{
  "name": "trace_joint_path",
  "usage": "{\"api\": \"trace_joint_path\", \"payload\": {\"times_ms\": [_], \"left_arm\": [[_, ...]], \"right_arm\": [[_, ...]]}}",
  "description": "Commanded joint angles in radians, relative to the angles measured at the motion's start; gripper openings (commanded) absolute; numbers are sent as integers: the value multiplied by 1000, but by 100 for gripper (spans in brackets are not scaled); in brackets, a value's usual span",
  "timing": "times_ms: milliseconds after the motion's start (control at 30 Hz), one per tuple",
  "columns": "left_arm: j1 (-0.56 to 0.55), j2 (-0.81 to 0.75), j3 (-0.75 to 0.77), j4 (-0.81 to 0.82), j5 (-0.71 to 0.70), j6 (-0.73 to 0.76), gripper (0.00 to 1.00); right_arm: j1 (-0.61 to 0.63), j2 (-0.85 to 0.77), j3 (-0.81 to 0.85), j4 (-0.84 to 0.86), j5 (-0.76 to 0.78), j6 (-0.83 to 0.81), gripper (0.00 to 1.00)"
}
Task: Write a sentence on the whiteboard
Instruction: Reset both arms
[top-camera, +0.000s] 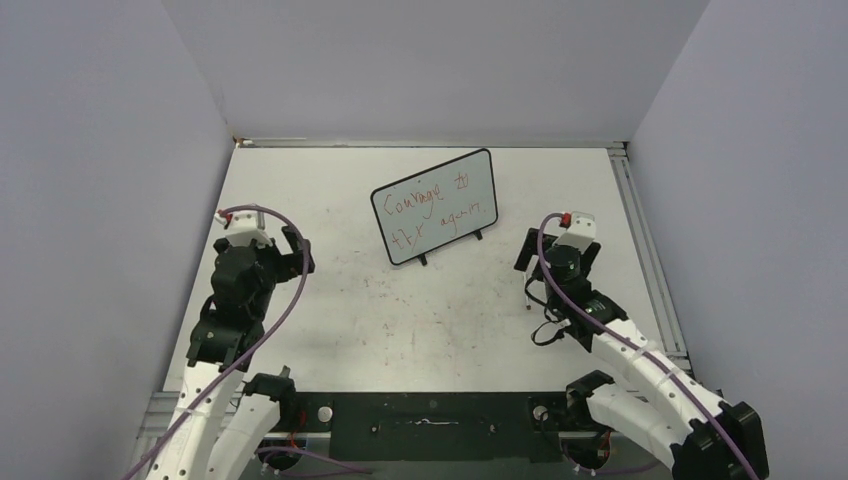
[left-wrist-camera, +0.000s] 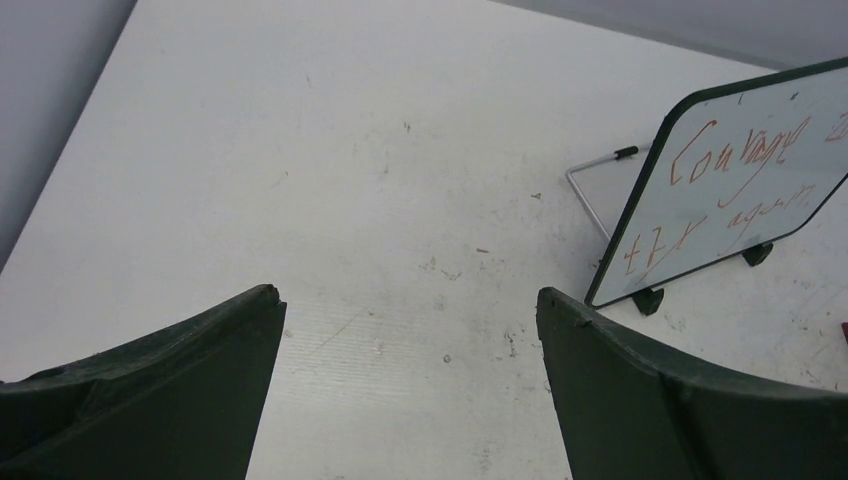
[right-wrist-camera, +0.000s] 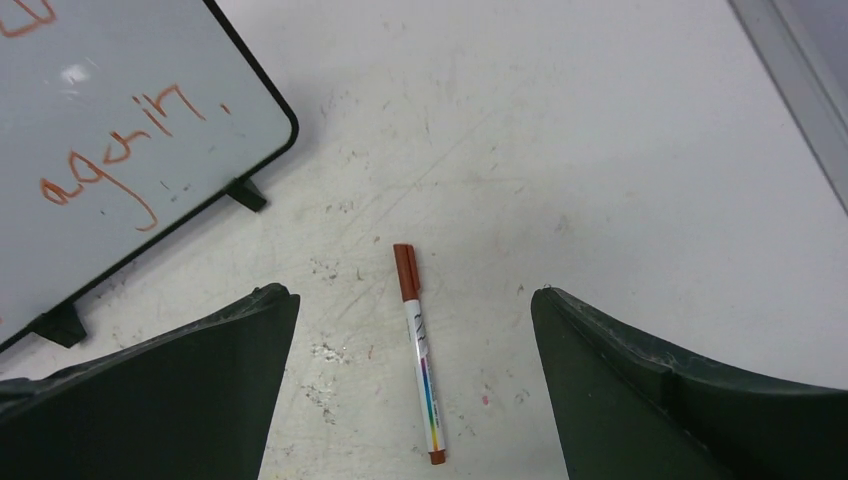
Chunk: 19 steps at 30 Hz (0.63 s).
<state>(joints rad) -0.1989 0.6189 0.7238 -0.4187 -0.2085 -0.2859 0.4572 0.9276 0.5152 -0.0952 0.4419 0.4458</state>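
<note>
My left gripper (left-wrist-camera: 410, 300) and right gripper (right-wrist-camera: 410, 291) gape wide, empty; the whiteboard (top-camera: 462, 210), bearing the sentence (top-camera: 415, 205), stands centrally on the table (top-camera: 350, 310), light and tippy I judge; I'd pinch its frame, not the smearable face.

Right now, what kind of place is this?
Probably a robot lab test cell: plain grey walls box in a scuffed white table, a left arm and a right arm are bolted at its near edge, and a whiteboard and marker sit on it.

The whiteboard (left-wrist-camera: 720, 215) runs off the 2 wrist views' edges, cutting the sentence (left-wrist-camera: 735, 160) short.
</note>
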Motion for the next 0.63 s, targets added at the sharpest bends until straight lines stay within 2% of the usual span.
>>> {"api": "trace_joint_path", "payload": {"times_ms": [0,200,600], "left_arm": [[6,-43,14,62,-78,-23,96],[7,-53,13,64,-72,-15,96],[7,-48,12,60,-73,-10,96]], "right_arm": [[-6,-146,45,-40,38,-106,90],[-5,-311,4,17,-3,-155,90],[-5,-296,32,-21,15,-149,90]]}}
